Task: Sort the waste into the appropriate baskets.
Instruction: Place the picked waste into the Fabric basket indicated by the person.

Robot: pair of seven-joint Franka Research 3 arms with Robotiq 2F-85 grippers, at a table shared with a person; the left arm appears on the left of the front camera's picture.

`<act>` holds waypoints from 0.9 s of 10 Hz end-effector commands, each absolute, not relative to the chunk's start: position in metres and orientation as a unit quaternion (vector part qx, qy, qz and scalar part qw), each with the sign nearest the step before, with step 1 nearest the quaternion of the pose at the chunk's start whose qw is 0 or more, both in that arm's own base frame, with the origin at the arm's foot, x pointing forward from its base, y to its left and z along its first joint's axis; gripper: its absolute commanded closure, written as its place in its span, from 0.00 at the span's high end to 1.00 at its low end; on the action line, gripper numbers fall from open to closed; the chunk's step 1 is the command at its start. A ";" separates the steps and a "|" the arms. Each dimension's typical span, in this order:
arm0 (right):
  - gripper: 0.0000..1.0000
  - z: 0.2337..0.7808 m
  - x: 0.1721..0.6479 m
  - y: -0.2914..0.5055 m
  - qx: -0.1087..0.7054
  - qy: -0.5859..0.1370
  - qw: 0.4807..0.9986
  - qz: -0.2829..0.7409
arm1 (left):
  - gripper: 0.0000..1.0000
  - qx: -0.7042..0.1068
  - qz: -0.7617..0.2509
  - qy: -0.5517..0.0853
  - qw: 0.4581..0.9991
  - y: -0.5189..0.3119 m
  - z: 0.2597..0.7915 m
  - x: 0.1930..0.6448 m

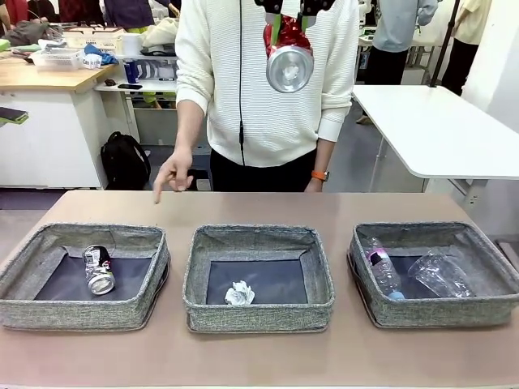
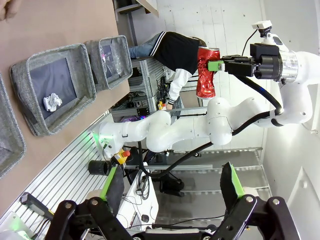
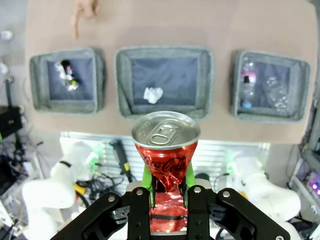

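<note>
Red can (image 3: 165, 165), dented, is pinched between the right gripper's (image 3: 166, 186) green pads, high above the middle basket (image 1: 258, 312). The left gripper (image 2: 172, 187) hangs spread, holding nothing. Left of the middle basket lies a black can (image 1: 99, 269); inside it, a paper ball (image 1: 239, 293); right of it, a bottle (image 1: 382, 270) and what looks like a cup (image 1: 442, 275). Beyond, a hand (image 1: 173, 173) points down.

Front cam: low at robot's side, looks across table (image 1: 259, 356) at person. Right wrist cam: high up, faces down past red can (image 3: 167, 160) close in its gripper (image 3: 169, 197). Left wrist cam: rolled sideways, sees right arm from afar. All share baskets (image 1: 258, 277).
</note>
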State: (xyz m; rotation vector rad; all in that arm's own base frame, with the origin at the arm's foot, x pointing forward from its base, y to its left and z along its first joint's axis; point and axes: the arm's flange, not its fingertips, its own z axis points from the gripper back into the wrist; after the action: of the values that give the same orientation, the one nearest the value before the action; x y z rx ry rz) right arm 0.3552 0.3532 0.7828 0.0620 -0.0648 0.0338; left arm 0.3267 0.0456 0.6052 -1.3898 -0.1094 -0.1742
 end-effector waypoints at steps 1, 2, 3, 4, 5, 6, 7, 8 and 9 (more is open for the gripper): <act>0.26 0.784 0.354 0.351 0.030 -0.035 0.999 0.013 | 1.00 -0.647 -0.089 -0.057 0.755 0.045 0.608 0.327; 0.26 0.784 0.354 0.351 0.030 -0.035 0.999 0.013 | 1.00 -0.647 -0.089 -0.057 0.755 0.045 0.608 0.327; 0.26 0.784 0.354 0.351 0.030 -0.035 0.999 0.013 | 1.00 -0.647 -0.089 -0.057 0.755 0.045 0.608 0.327; 0.26 0.784 0.354 0.351 0.030 -0.035 0.999 0.013 | 1.00 -0.647 -0.089 -0.057 0.755 0.045 0.608 0.327; 0.26 0.784 0.354 0.351 0.030 -0.035 0.999 0.013 | 1.00 -0.647 -0.089 -0.057 0.755 0.045 0.608 0.327; 0.26 0.784 0.354 0.351 0.030 -0.035 0.999 0.013 | 1.00 -0.647 -0.089 -0.057 0.755 0.045 0.608 0.327; 0.26 0.784 0.354 0.351 0.030 -0.035 0.999 0.013 | 1.00 -0.647 -0.089 -0.057 0.755 0.045 0.608 0.327; 0.27 0.783 0.355 0.353 0.031 -0.032 0.999 0.017 | 1.00 -0.639 -0.080 -0.050 0.763 0.046 0.605 0.327; 0.27 0.774 0.352 0.363 0.038 -0.038 0.998 0.044 | 1.00 -0.614 -0.100 -0.029 0.783 0.050 0.603 0.323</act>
State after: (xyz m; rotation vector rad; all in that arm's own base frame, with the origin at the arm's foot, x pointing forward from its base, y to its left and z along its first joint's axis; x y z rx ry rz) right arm 0.3546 0.3563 0.7804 0.0621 -0.0639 0.0448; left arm 0.3252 0.0458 0.6031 -1.3712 -0.0924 -0.1775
